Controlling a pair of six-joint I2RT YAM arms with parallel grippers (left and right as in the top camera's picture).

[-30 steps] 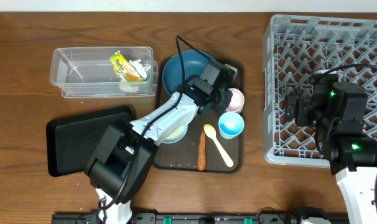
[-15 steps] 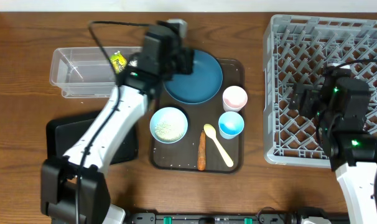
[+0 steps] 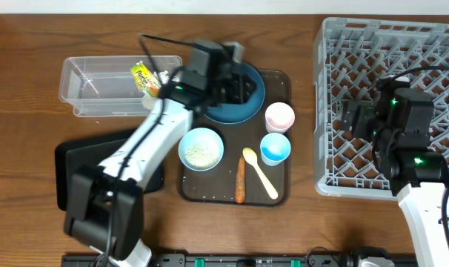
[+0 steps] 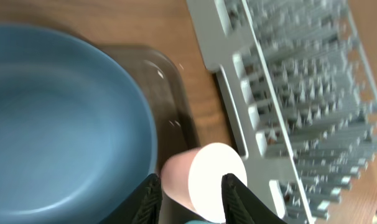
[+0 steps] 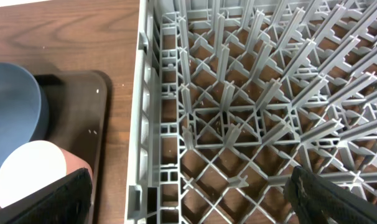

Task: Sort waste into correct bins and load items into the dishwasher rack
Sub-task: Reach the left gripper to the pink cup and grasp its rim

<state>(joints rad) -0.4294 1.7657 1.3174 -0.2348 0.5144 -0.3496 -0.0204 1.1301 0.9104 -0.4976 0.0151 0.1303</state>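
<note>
Two grippers: left gripper hangs over the dark blue plate, fingers slightly apart and holding nothing; right gripper is spread wide above the grey rack.
Brown tray: carries the plate, pale blue bowl of rice, pink cup, blue cup, spoon and carrot.
Clear tub: holds the yellow-green wrapper.
Black tray: left of the brown tray, partly under the left arm.

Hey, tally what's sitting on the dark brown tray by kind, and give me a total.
Plates: 1, the dark blue plate
Bowls: 1, the pale blue bowl
Cups: 2, the pink cup and the light blue cup
Spoons: 1, the pale yellow spoon
Carrots: 1, the orange carrot
Total: 6
</note>
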